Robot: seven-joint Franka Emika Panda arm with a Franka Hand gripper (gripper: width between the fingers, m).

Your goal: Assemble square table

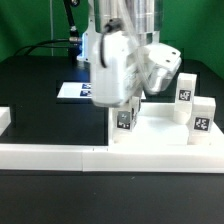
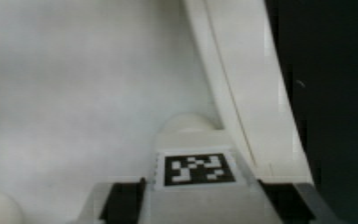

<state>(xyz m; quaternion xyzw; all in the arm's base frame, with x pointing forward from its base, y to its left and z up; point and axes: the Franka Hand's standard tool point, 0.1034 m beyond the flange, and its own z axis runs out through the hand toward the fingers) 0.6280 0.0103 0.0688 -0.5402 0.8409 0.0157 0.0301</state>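
Observation:
The white square tabletop (image 1: 158, 126) lies low-rimmed on the black table, at the exterior view's right. My gripper (image 1: 124, 110) is shut on a small white tagged leg (image 1: 124, 122), held upright at the tabletop's near left corner. In the wrist view the leg (image 2: 197, 165) sits between my two dark fingers (image 2: 126, 203), tag facing the camera, beside the tabletop's rim (image 2: 229, 80). Whether the leg's lower end sits in a socket is hidden. Two more legs (image 1: 186, 88) (image 1: 203, 116) stand upright along the tabletop's right side.
A long low white border rail (image 1: 80, 156) runs across the front. The marker board (image 1: 70, 91) lies flat behind the arm at the exterior view's left. A white block (image 1: 4, 120) stands at the left edge.

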